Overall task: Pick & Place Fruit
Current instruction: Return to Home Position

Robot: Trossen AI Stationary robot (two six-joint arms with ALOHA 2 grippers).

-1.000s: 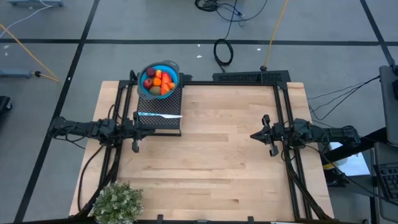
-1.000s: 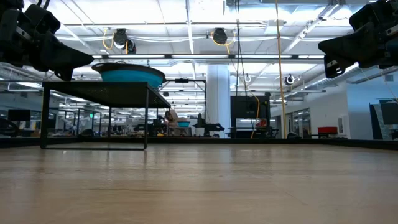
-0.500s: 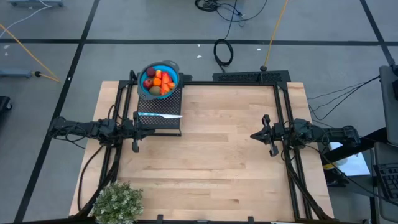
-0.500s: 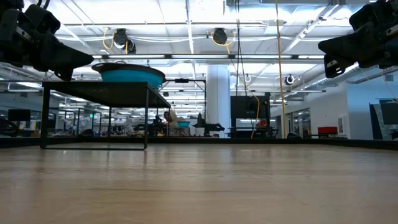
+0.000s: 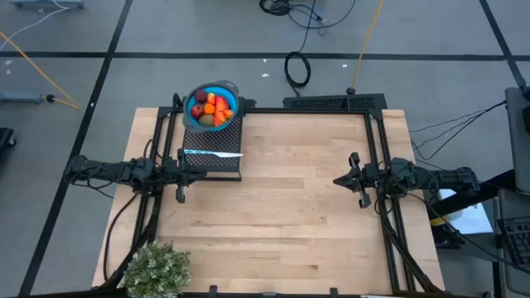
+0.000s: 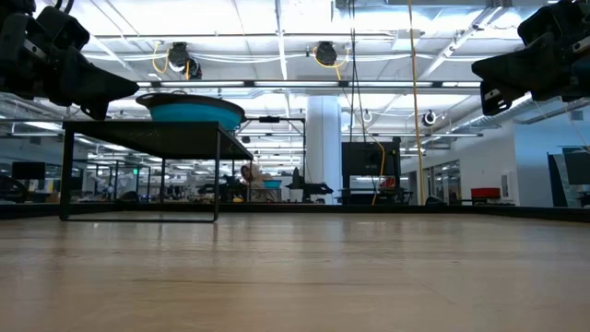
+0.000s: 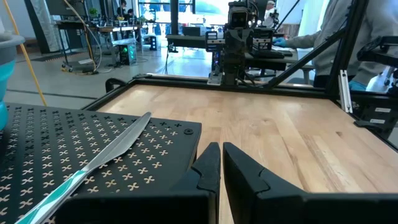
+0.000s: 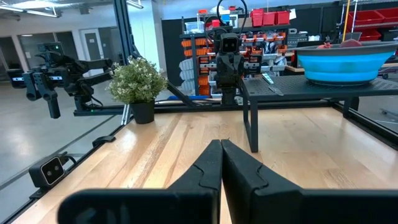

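Fruit [image 5: 211, 108] lies heaped in a round blue strainer bowl [image 5: 236, 103] at the far left corner of the light wooden table [image 5: 281, 207]. The heap holds a larger red-orange oblong piece [image 5: 221, 108], an olive-brown oval [image 5: 205, 121], two dark red balls and several small orange bits. The bowl stands on the far end of a low black perforated metal shelf [image 5: 217, 141]. A slim white-and-blue table knife [image 5: 212, 153] lies flat across the shelf's near part, well apart from the bowl.

The left gripper [image 5: 184, 172] hangs at the table's left edge, just beside the shelf's near left corner and above the tabletop. In the left wrist view its two dark fingers [image 7: 208, 165] are closed together with nothing between them. The knife's blade [image 7: 106, 158] slants across the shelf top next to them.

The right gripper [image 5: 338, 180] hangs at the table's right side, well apart from the shelf, and it points left across the bare wood. Its fingers [image 8: 208, 162] are also pressed together and hold nothing. In the right wrist view the bowl [image 8: 339, 65] sits on the shelf with red pieces showing above its rim.

A bushy green plant in a dark pot [image 5: 156, 269] stands at the near left corner of the table. In the left wrist view a person in a grey top [image 7: 323, 31] stands beyond the table's right side.
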